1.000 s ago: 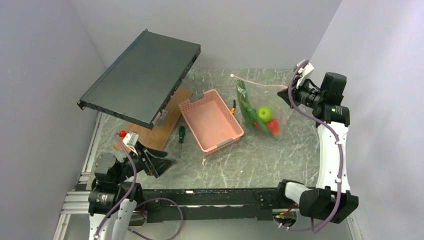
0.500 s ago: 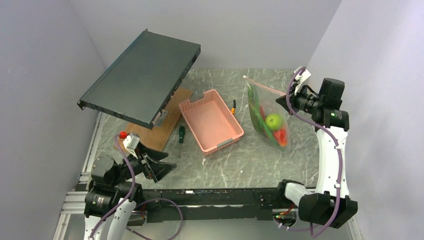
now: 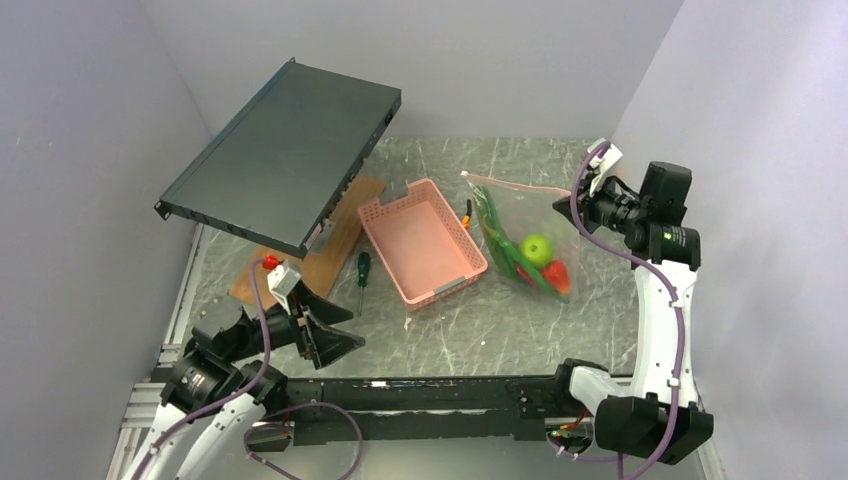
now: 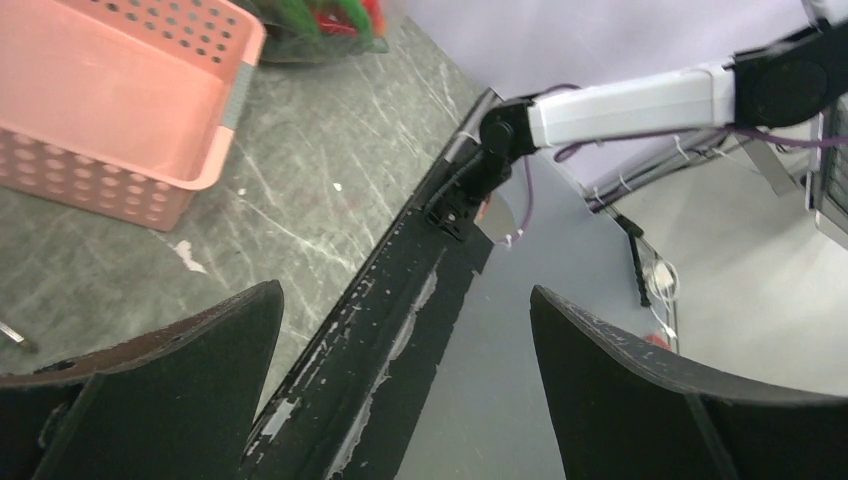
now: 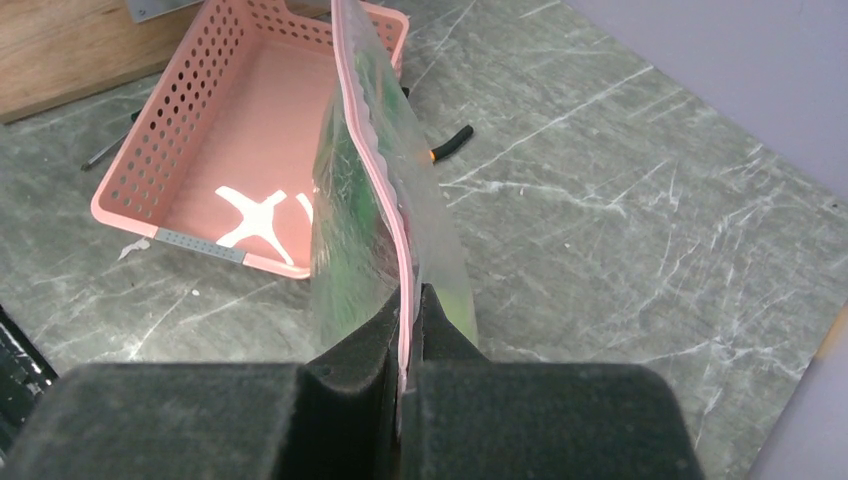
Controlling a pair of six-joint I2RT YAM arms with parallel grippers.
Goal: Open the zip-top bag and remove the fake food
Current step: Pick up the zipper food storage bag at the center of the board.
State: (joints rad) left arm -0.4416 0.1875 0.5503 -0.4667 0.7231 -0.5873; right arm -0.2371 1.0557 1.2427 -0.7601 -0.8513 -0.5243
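Note:
The clear zip-top bag (image 3: 525, 235) hangs from my right gripper (image 3: 566, 203), which is shut on its pink zip strip (image 5: 385, 190) at the right end. The bag is lifted above the table's right side, and its lower part with the fake food sags down. Inside I see a lime-green apple (image 3: 537, 247), long green pods (image 3: 498, 237) and a red piece (image 3: 557, 275). In the right wrist view the bag (image 5: 350, 220) stretches away from the fingers toward the basket. My left gripper (image 3: 335, 325) is open and empty, held well above the table at the near left, far from the bag.
A pink perforated basket (image 3: 423, 241) sits mid-table left of the bag, with a green-handled screwdriver (image 3: 362, 270) beside it. A dark flat box (image 3: 285, 150) leans over a wooden board (image 3: 320, 250) at the back left. A small black-and-orange item (image 3: 467, 212) lies just right of the basket.
My right gripper swung the bag, first rightward, then back so the zip strip stretches left; the food shifted inside. My left arm rose and moved right a little, its gripper still open.

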